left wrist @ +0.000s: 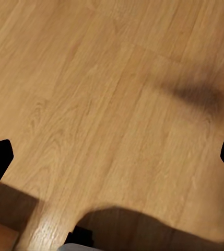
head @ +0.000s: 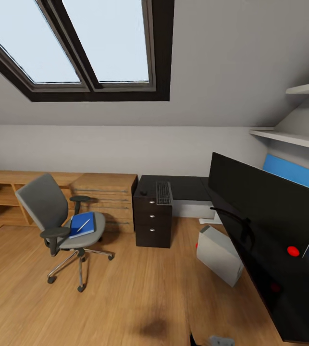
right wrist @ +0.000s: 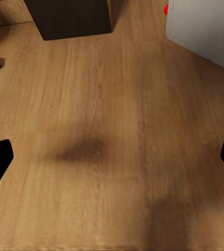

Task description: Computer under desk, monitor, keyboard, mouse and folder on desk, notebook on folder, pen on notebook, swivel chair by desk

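Observation:
The grey swivel chair (head: 53, 211) stands on the wooden floor at the left, apart from the desk (head: 188, 187). On its seat lies the blue folder (head: 82, 224) with the white pen (head: 83, 225) on top; I cannot make out the notebook. The keyboard (head: 164, 193) and the small black mouse (head: 143, 193) rest on the black top above the drawer unit (head: 153, 221). The wide black monitor (head: 269, 226) looms close at the right, tilted. The silver computer (head: 219, 254) stands on the floor beside it. Both the left gripper (left wrist: 112, 157) and the right gripper (right wrist: 112, 157) hang open over bare floor, holding nothing.
A light wooden drawer chest (head: 105, 192) and a low wooden bench (head: 0, 192) line the back wall left of the desk. White shelves (head: 293, 137) hang at the right wall. In the right wrist view the drawer unit (right wrist: 70, 18) and the computer (right wrist: 203, 29) lie ahead.

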You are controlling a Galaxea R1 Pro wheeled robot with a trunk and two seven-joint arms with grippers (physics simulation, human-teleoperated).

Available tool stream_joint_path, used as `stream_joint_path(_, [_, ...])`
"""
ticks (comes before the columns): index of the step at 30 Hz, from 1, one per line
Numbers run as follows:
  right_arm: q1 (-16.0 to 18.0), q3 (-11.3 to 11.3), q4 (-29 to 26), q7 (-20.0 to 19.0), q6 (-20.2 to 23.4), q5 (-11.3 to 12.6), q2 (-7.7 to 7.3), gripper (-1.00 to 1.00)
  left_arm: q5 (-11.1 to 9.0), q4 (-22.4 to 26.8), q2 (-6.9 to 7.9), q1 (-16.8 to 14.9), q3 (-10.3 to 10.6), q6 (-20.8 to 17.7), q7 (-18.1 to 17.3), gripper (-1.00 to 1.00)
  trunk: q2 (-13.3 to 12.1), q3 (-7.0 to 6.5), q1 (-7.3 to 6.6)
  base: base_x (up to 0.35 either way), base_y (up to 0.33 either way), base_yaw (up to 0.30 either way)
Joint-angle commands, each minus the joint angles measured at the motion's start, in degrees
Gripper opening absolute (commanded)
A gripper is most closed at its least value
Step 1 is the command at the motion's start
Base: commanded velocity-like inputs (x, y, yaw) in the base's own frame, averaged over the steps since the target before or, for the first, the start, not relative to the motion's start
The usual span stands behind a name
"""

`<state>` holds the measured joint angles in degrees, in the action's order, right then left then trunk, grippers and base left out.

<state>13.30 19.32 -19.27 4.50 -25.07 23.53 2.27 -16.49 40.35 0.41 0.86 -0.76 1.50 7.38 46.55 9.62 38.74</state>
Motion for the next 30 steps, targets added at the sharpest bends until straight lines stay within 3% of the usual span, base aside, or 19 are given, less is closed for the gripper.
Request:
stream_joint_path(1, [0.06,0.54,1.14,0.49,-0.25,0.16,0.09,1.00,-0.62,0.08,-0.02,0.02,0.10,0.16,0.20,1.00,-0.36,-0.12,-0.21,0.000,0.000,0.000])
stream_joint_path(5, [0.06,0.53,2.64,0.51,-0.61,0.27,0.29,1.00,-0.64,0.08,-0.19,0.02,0.07,0.23,0.26,1.00,-1.96,-0.83,-1.09,0.000,0.000,0.000])
stream_joint_path(14, [0.06,0.77,3.38,0.42,-4.20,0.05,0.60,1.00,-0.36,0.08,-0.27,0.02,0.34,0.55,-0.01,1.00,-1.96,-0.83,-1.09,-0.010,0.000,0.000])
stream_joint_path(22, [0.06,0.88,3.65,0.42,-4.36,-0.04,1.38,1.00,-0.38,-0.54,-0.31,0.02,0.40,0.44,0.00,1.00,-1.96,-0.83,-1.09,-0.269,-0.012,0.000])
stream_joint_path(30, [0.06,0.97,4.11,0.42,-4.37,-0.13,1.82,1.00,-0.38,-1.53,-0.31,0.02,0.41,0.50,0.07,1.00,-1.96,-0.83,-1.09,-0.258,-0.207,0.000])
